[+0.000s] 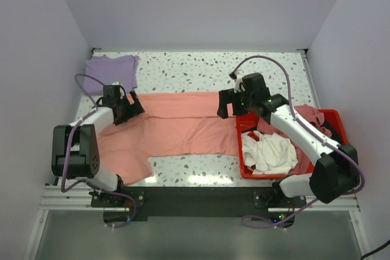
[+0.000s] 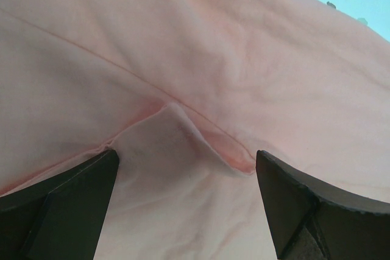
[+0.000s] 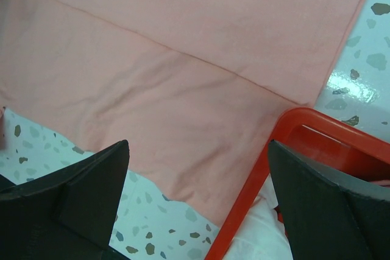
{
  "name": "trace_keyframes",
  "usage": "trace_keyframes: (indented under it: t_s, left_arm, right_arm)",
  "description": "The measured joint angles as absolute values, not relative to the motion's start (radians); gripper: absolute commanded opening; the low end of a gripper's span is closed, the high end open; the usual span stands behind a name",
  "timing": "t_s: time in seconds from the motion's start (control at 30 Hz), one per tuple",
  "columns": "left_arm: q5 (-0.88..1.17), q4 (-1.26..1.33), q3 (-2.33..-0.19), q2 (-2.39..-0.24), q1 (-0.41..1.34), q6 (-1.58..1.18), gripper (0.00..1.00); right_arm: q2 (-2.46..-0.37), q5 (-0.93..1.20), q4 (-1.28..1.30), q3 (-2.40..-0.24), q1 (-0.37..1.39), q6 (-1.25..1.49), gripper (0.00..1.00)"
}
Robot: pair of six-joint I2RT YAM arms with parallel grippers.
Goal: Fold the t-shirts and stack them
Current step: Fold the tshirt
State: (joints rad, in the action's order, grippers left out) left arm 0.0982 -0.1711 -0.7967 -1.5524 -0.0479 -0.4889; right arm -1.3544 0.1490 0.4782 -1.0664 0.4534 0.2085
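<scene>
The left pincer [image 2: 186,168] stands wide open and empty, low over a small wrinkle in the salmon-pink t-shirt [image 1: 177,129] near its left end. The right pincer [image 3: 198,156], equally spread and holding nothing, hangs over the shirt's right end, just beside a corner of the red bin [image 3: 259,175]. That shirt lies spread across the middle of the speckled tabletop [image 1: 195,68], reaching the bin's left wall; farther out, a lavender t-shirt [image 1: 109,68] lies at the far left corner, and a white t-shirt [image 1: 268,153] and a dusty pink t-shirt [image 1: 311,114] sit crumpled in the bin.
</scene>
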Motion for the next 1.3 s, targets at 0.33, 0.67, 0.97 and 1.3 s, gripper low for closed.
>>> trace_keyframes:
  t_s: [0.33, 0.67, 0.97, 1.3]
  left_arm:
    - [0.073, -0.197, -0.726, -1.451, 0.017, -0.543, 1.0]
    - [-0.084, -0.333, -0.698, -1.324, 0.106, -0.655, 1.0]
    - [-0.236, -0.393, -0.823, -1.334, 0.106, -0.669, 1.0]
    - [-0.385, -0.53, -1.093, -1.664, 0.107, -0.67, 0.82]
  right_arm:
    - [-1.354, 0.149, 0.479, -1.058, 0.453, 0.208, 0.99]
    - [-1.354, 0.149, 0.478, -1.052, 0.453, 0.208, 0.99]
    - [-1.354, 0.148, 0.478, -1.038, 0.453, 0.208, 0.99]
    - [-1.354, 0.118, 0.485, -1.038, 0.453, 0.2, 0.99]
